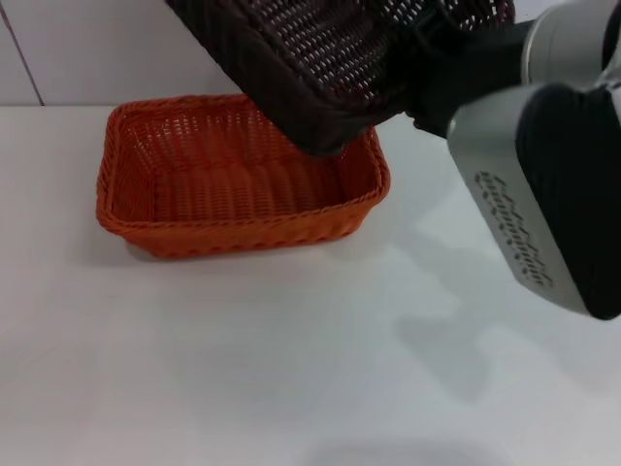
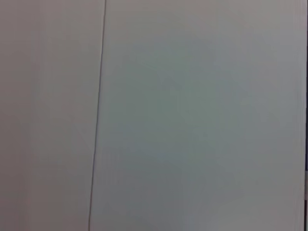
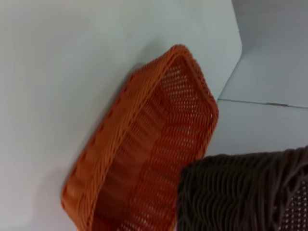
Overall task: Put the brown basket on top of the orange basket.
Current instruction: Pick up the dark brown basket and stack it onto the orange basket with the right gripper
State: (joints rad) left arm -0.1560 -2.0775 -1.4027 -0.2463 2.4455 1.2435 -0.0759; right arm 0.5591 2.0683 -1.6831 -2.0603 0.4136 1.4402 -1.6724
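Note:
The brown basket (image 1: 320,58) hangs tilted in the air at the top of the head view, with its low corner over the far right corner of the orange basket (image 1: 243,231). The orange basket stands upright and empty on the white table (image 1: 291,369). My right gripper (image 1: 432,73) holds the brown basket at its right end, and its fingers are mostly hidden by the weave. The right wrist view shows the brown basket's wall (image 3: 240,192) close up, with the orange basket (image 3: 139,159) below it. My left gripper is out of view.
A white tiled wall (image 1: 87,49) rises behind the table. My right forearm (image 1: 543,194) reaches across the right side of the head view. The left wrist view shows only a plain white surface with a thin dark line (image 2: 98,115).

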